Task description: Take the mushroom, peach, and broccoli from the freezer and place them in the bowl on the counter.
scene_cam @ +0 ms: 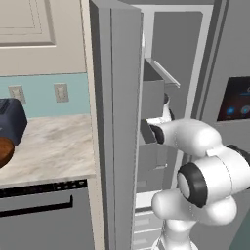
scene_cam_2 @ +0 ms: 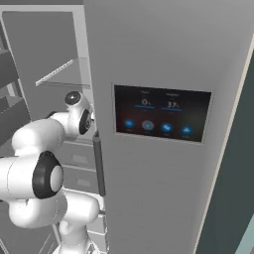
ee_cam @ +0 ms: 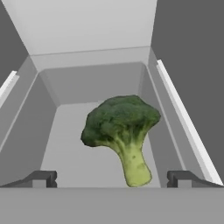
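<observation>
Broccoli (ee_cam: 121,131) is lying in a grey bin (ee_cam: 94,83) inside the freezer (scene_cam: 161,112), its dark green head toward the bin's back wall and its pale stalk pointing at me. I am hovering my gripper (ee_cam: 112,178) just in front of it, with my fingers (ee_cam: 41,178) standing wide apart on either side of the stalk and not touching it. The bin's grey walls are sloping down around the floret, and a white rail (ee_cam: 186,124) is running along its right edge.

Outward from there, my arm (scene_cam: 195,161) is reaching past the open freezer door (scene_cam: 114,122) into the white-lined compartment. Beside it, the wider grey door is showing a dark dispenser panel (scene_cam_2: 161,113) with blue lights. To the left, the counter (scene_cam: 49,146) is stretching away in beige marble under a pale blue wall with outlets (scene_cam: 61,93), carrying the toaster (scene_cam: 10,122) and the edge of the bowl (scene_cam: 5,152), both well apart from the freezer. A dark dishwasher front (scene_cam: 44,215) is sitting under the counter.
</observation>
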